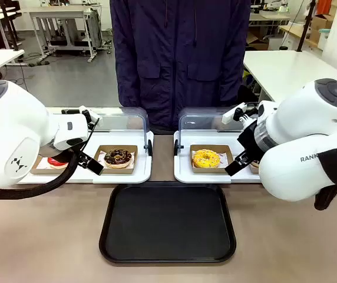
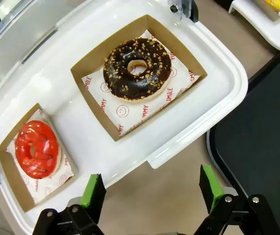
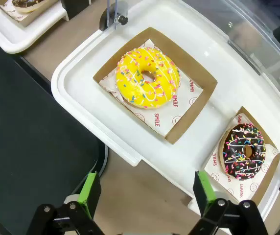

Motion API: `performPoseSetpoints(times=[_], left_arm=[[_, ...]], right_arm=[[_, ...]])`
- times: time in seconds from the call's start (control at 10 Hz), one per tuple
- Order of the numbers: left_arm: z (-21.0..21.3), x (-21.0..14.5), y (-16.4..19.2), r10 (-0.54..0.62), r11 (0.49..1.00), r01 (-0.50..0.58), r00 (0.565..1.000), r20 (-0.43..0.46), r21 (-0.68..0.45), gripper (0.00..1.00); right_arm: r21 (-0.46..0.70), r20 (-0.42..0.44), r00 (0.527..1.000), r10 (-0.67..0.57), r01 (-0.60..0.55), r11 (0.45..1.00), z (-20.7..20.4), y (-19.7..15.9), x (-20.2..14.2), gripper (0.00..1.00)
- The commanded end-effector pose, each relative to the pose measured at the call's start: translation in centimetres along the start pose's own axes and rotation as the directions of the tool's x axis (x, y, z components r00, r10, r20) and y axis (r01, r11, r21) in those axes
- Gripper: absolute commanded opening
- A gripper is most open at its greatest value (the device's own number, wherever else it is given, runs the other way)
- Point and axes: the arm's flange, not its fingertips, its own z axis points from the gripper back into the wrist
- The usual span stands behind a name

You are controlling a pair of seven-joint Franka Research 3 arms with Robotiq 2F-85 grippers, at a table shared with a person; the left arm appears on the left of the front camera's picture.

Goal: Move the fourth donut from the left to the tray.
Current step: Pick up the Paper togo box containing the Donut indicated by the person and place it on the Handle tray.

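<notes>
1. Fourth donut [image 3: 244,151]: chocolate glaze, coloured sprinkles, white drizzle. It sits in a brown holder [image 3: 268,178] at the right end of the right white tray [image 3: 81,105].
2. It touches neither gripper, and in the front view the right arm covers it.
3. Yellow donut [image 3: 147,77] sits in its own holder at the left end of the same white tray, near the fourth donut but apart from it.
4. Black tray [image 1: 167,224] lies on the table [image 1: 39,236] at the middle of the near edge. It is just in front of both white trays, with nothing on it.
5. Right gripper [image 3: 146,192]: green-padded fingers spread wide, nothing between them. It hangs over the right white tray's front edge, closer to the fourth donut than to the yellow donut.
6. Left gripper [image 2: 152,188]: fingers spread wide, nothing held. It hangs over the front edge of the left white tray [image 2: 57,73].
7. The left white tray carries a crumb donut [image 2: 137,68] at its right end and a red donut [image 2: 36,149] at its left end, each in a holder.
8. Both clear lids [image 1: 121,121] stand open at the white trays' far edges.
9. A person [image 1: 180,59] in a dark coat stands at the table's far edge, no hands showing.
</notes>
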Motion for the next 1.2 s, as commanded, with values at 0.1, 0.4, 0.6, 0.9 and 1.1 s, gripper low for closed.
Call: performPoseSetpoints(times=[0.1,0.4,0.6,0.9,1.1], left_arm=[[0.0,0.0,0.0,0.000,1.000,0.000,1.000,0.000,0.000,1.00],[0.0,0.0,0.0,0.000,1.000,0.000,1.000,0.000,0.000,1.00],[0.0,0.0,0.0,0.000,1.000,0.000,1.000,0.000,0.000,1.00],[0.0,0.0,0.0,0.000,1.000,0.000,1.000,0.000,0.000,1.00],[5.2,2.6,3.5,0.006,0.998,-0.004,1.000,0.021,-0.064,1.00]], right_arm=[[0.000,0.000,1.000,0.000,0.000,1.000,0.0,0.0,0.0,1.00],[0.000,0.000,1.000,0.000,0.000,1.000,0.0,0.0,0.0,1.00],[0.000,0.000,1.000,0.000,0.000,1.000,0.0,0.0,0.0,1.00],[-0.005,0.021,1.000,-0.016,0.016,1.000,2.0,-1.1,2.4,1.00],[-0.007,0.028,0.998,-0.060,0.060,0.998,6.1,-3.6,5.9,1.00]])
